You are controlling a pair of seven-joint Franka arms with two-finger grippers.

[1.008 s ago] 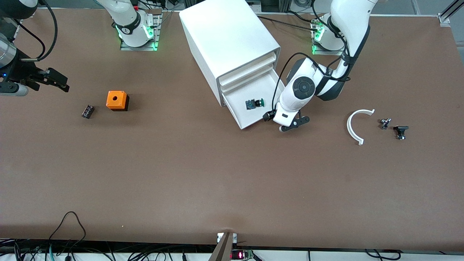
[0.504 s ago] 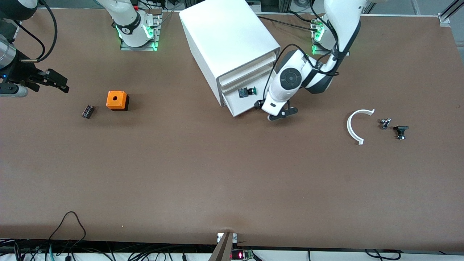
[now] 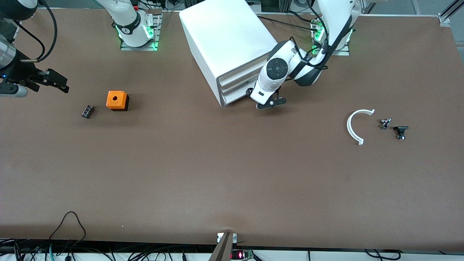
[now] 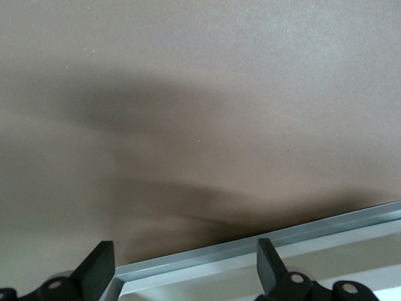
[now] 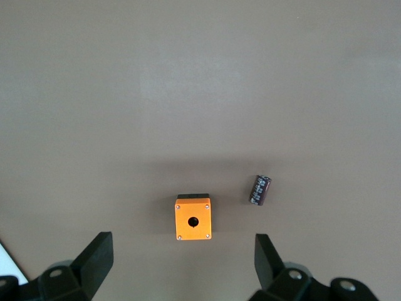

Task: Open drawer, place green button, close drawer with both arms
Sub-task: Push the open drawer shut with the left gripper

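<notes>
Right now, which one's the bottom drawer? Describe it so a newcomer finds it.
Find the white cabinet standing between the two arm bases. Its front shows three stacked drawers; the drawer is the lowest, pushed in, level with the table, with the left gripper right at its front.

1. The bench (image 3: 232,174) is plain matte brown with no pattern.
2. The cabinet (image 3: 226,34) is white all over, and its bottom drawer (image 3: 235,95) is the same white.
3. The cube (image 3: 116,100) is bright orange with a dark round hole on top and a black base.
4. The small cylinder (image 3: 87,111) near the cube is black with whitish marks.
5. The curved strip (image 3: 357,125) is white.
6. The two small parts (image 3: 393,128) beside it are black, one with silvery glints.
7. Both arms are white with black joint rings; the left tool (image 3: 267,103) and the right tool (image 3: 50,81) are black.
8. Green lights glow at both arm bases.
</notes>
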